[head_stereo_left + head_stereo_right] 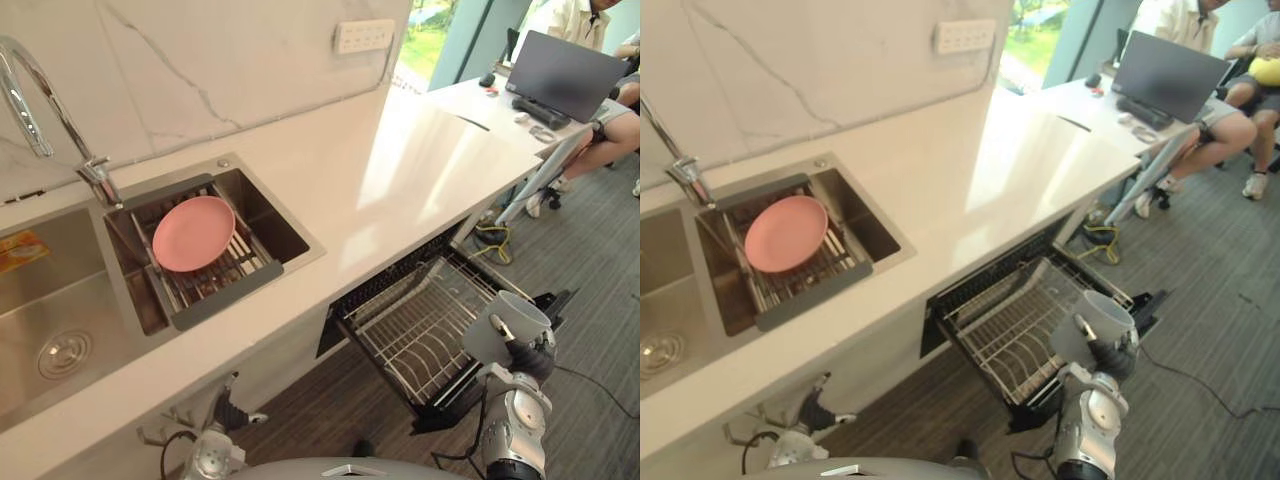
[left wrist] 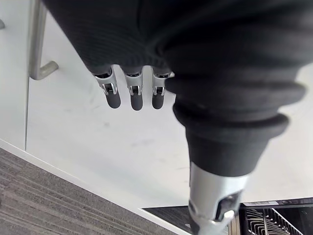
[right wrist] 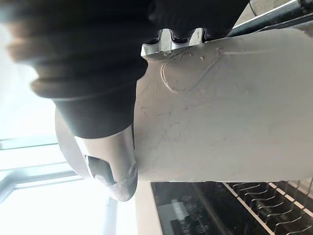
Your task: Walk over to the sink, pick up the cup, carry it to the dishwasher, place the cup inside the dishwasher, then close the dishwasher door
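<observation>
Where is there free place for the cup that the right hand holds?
The pulled-out dishwasher rack near the cup looks bare across its wires. The white counter beside the sink is free too. Crowded: the drainer tray in the sink, under a pink plate.

The faucet [image 1: 97,178] and the left basin of the sink [image 1: 70,290] run off the left edge of the head views, and a person [image 1: 612,135] seated at the far desk is cut off by the top right corner. The right hand [image 1: 530,360], curled round the cup [image 1: 500,325], covers part of the cup's lower side and, with the cup, part of the outer edge of the dishwasher rack [image 1: 415,325]. The pink plate [image 1: 193,232] hides part of the drainer [image 1: 225,295] beneath it.
</observation>
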You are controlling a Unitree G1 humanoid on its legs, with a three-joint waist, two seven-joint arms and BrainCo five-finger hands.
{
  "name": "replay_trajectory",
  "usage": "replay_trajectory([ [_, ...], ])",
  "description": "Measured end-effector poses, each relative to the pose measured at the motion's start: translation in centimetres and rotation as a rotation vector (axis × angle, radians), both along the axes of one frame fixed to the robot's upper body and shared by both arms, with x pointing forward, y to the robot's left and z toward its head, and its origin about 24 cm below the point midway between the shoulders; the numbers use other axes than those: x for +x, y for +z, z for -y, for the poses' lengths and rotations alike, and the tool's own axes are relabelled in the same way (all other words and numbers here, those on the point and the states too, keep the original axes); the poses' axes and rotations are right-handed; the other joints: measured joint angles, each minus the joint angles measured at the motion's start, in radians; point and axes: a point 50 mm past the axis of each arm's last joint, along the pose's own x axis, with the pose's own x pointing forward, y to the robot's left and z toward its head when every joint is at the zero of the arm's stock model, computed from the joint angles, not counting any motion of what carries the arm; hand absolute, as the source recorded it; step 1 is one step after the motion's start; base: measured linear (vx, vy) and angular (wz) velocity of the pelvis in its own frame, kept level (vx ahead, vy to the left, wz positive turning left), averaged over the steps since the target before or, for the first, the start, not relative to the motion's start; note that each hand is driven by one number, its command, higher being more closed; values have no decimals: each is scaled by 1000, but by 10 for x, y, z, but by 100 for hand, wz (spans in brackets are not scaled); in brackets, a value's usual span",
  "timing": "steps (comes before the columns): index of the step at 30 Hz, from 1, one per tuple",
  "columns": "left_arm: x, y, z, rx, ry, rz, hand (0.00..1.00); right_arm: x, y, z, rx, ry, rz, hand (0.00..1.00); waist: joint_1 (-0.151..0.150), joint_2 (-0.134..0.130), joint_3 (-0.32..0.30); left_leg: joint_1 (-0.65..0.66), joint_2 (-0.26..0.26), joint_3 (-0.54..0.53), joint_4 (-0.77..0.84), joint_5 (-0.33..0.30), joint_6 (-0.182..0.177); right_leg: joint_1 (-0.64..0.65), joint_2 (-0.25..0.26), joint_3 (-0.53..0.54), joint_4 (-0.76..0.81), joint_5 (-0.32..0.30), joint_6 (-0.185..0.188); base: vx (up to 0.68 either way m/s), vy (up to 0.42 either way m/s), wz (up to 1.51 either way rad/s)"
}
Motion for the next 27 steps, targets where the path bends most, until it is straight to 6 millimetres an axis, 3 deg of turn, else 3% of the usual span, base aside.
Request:
replay_trajectory([
  [5,2,1,-10,16,31,10,0,13,-1,11,-59,27,-105,100,1,14,22,-26,-3,-26,3,11,0,-12,-2,-18,3,0,1,-11,-7,13],
  [13,13,10,-27,62,11,54,0,52,35,24,-200,97,-112,100,10,42,122,-76,-1,-38,28,13,2,-68,-8,-22,57,-14,-7,-31,-4,5],
  [17,7,5,-36,99,22,-4,0,63,49,29,-240,100,-89,100,19,55,169,-117,2,-39,38,20,1,-114,-11,-20,81,-18,-9,-43,-15,3],
  [20,-1,0,-40,113,37,-55,0,73,58,26,-266,118,-70,100,24,62,201,-141,2,-40,38,30,1,-156,-17,-20,106,-23,-9,-18,-16,4],
  [27,6,2,-38,98,68,-27,0,97,82,16,-394,194,-52,100,42,90,276,-186,-5,-57,32,56,2,-199,-28,-36,128,-23,-9,-35,-17,8],
])
